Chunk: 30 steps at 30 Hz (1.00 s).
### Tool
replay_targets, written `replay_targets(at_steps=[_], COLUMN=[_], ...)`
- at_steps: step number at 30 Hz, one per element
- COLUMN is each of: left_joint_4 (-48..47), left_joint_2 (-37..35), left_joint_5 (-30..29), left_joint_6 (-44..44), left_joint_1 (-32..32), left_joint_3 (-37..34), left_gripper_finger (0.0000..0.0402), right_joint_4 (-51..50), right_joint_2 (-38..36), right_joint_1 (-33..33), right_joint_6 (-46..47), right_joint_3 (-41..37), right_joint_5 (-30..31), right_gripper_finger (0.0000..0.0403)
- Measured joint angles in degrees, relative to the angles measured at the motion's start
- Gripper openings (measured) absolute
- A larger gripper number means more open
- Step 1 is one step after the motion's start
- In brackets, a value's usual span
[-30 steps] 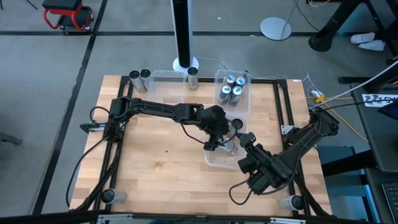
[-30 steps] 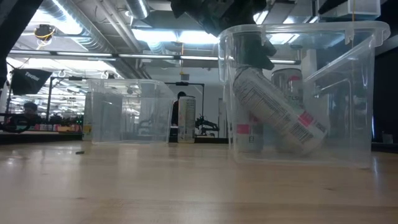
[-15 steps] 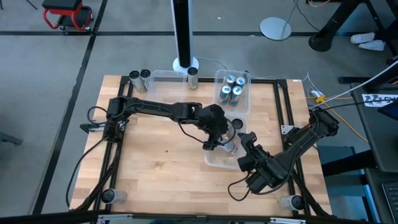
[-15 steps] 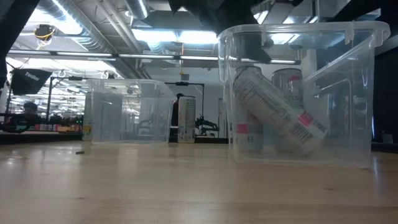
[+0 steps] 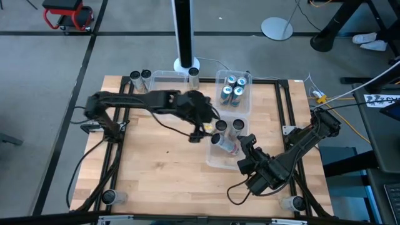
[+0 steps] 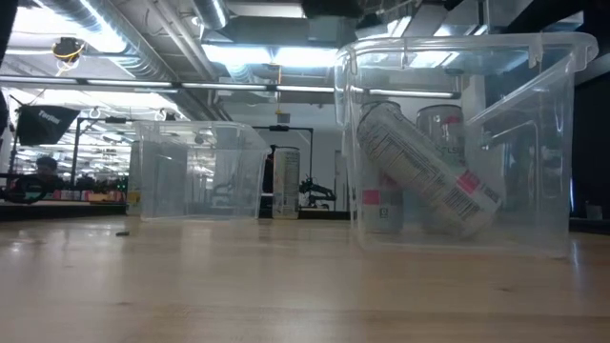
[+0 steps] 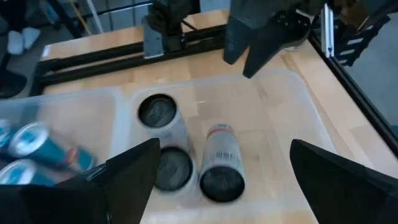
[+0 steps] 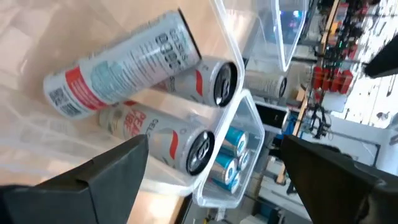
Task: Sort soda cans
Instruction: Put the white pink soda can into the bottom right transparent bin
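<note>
A clear bin [image 5: 215, 159] right of the table's middle holds three silver-and-red cans. Two stand upright [image 5: 220, 125] [image 5: 237, 125]. The third [image 5: 225, 145] [image 6: 429, 171] is tilted, its lower end on the bin floor and its upper end leaning toward the upright pair [image 8: 186, 87]. My left gripper [image 5: 199, 133] [image 7: 224, 149] hangs open above the table just left of this bin and looks down on the cans. My right gripper [image 5: 247, 144] [image 8: 214, 143] is open at the bin's near-right side and touches nothing.
A second clear bin [image 5: 245, 103] toward the far edge holds several blue-and-silver cans [image 5: 234, 89]. An empty clear bin [image 5: 164, 84] [image 6: 195, 171] sits left of it. Single cans stand along the far edge [image 5: 134, 78] [image 5: 145, 75] [image 5: 194, 74] and at both near corners [image 5: 109, 197] [image 5: 294, 203].
My left gripper has risen out of the bin, away from the tilted can's upper end, and moved toward the table's left and far side. The tilted can stays leaning as it was. My right arm has barely moved.
</note>
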Motion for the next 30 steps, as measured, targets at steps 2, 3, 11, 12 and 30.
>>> replay_targets(at_steps=[2, 3, 11, 12, 30], left_joint_4=[-3.55, -5.57, -11.68, -10.05, 40.96], left_joint_2=[-3.02, -4.47, -19.61, -22.10, -37.46], left_joint_5=[-0.30, -0.34, -1.84, -2.76, -4.49], left_joint_6=[-0.92, -1.58, -7.04, -7.42, -9.93], left_joint_1=[0.02, 0.02, -0.56, -0.74, -7.53], left_joint_3=[0.00, 0.00, -12.50, -15.69, -64.62], left_gripper_finger=[0.0347, 0.0347, 0.0347, 0.0347, 0.0347], right_joint_4=[1.55, 2.47, 10.95, 11.09, 22.58], right_joint_2=[0.00, 0.00, 0.00, 0.00, 0.00], right_joint_1=[0.00, 0.01, -1.31, -2.10, -15.46], right_joint_6=[-1.63, -2.07, -6.13, -5.69, -0.96], right_joint_3=[0.00, 0.00, 0.00, 0.00, 0.00], right_joint_5=[-0.08, -0.19, -2.79, -4.27, -22.96], right_gripper_finger=[0.0365, 0.0365, 0.0365, 0.0365, 0.0365])
